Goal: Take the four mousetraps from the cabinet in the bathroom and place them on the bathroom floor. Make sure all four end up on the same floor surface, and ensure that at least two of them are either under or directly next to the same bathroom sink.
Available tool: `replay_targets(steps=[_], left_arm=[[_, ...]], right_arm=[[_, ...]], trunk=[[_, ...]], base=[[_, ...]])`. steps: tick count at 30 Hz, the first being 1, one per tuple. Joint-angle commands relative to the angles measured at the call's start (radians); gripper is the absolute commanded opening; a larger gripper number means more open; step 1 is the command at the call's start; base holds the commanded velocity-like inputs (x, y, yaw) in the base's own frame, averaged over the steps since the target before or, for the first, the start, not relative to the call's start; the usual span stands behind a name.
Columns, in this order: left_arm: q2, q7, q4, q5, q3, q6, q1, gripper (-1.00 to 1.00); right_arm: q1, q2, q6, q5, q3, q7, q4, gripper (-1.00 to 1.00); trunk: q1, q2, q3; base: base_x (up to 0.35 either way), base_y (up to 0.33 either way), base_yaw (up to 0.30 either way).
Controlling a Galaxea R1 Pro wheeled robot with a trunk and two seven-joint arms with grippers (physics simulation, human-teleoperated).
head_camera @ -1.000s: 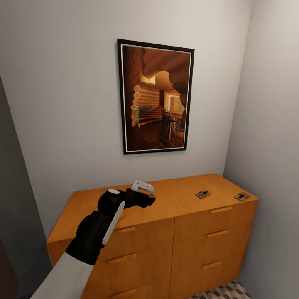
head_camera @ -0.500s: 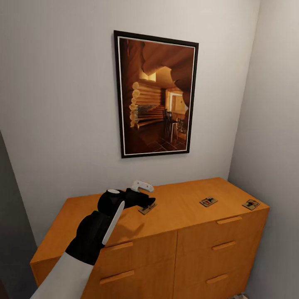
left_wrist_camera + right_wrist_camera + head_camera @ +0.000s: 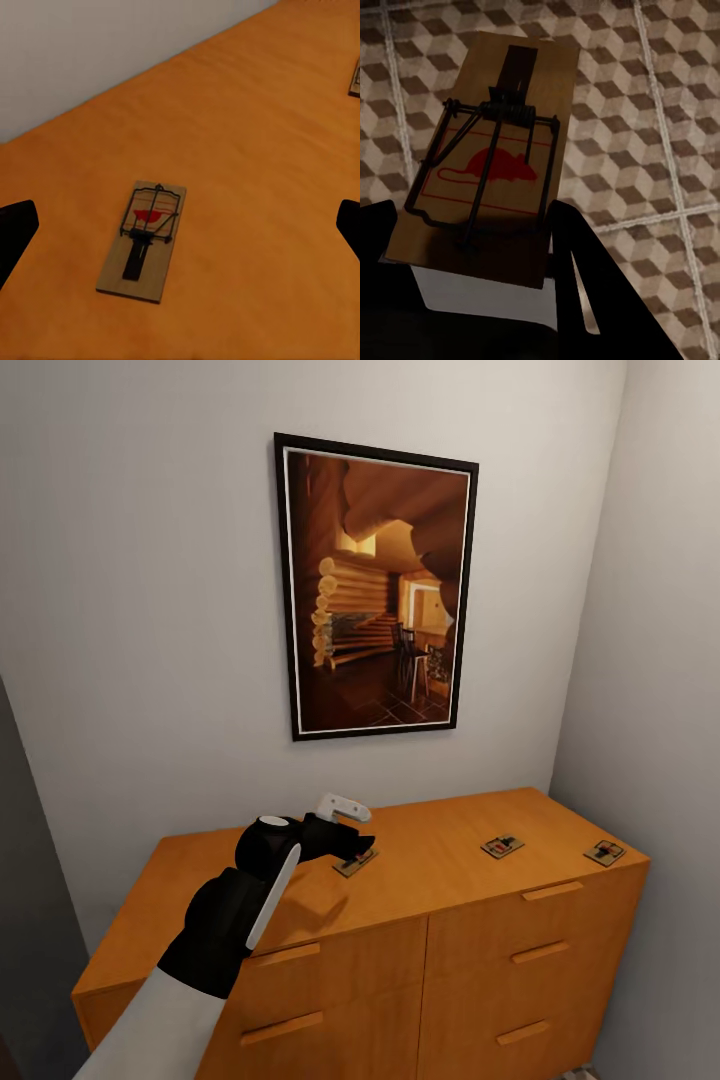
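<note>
Nothing moved since 0.5 s ago | left gripper (image 3: pixel 180 229) wide open over trap (image 3: pixel 144 238) on cabinet (image 3: pixel 440 855) | right gripper (image 3: pixel 472 240) clamped on second trap (image 3: pixel 487 161) above floor (image 3: pixel 660 112) | descent to be centred before closing

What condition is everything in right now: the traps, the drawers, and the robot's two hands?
Mousetrap under left gripper: flat on the cabinet top, untouched.
Middle mousetrap: flat on the top, untouched.
Corner mousetrap: flat near the right edge.
Fourth mousetrap: held above the tiled floor.
Cabinet: visible drawers closed.
Left gripper: jaws open, over the first trap.
Right gripper: jaws shut on the fourth trap.
</note>
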Motion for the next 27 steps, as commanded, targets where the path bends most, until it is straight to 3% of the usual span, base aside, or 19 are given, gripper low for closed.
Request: replay_targets(steps=[1,4,13,27], left_arm=[[0.0,-0.001,-0.001,0.001,0.0,0.005,-0.001,1.0],[-0.015,0.005,-0.013,0.002,-0.003,-0.009,0.016,1.0],[-0.013,0.006,-0.011,0.005,-0.004,-0.038,0.05,1.0],[-0.012,0.006,-0.01,0.008,-0.005,-0.117,0.053,1.0]], right_arm=[[-0.001,0.001,-0.003,0.001,0.003,0.0,0.001,-1.0],[0.0,0.018,-0.013,0.006,0.011,-0.003,-0.01,-1.0],[0.0,0.031,-0.034,0.007,0.012,-0.003,-0.012,-1.0],[0.0,0.033,-0.059,0.008,0.015,-0.003,-0.013,-1.0]], trunk=[[0.0,-0.001,-0.001],[0.0,-0.001,-0.001],[0.0,-0.001,-0.001],[0.0,-0.001,-0.001]], base=[[0.0,0.0,0.0],[0.0,0.0,0.0],[0.0,0.0,0.0],[0.0,0.0,0.0]])
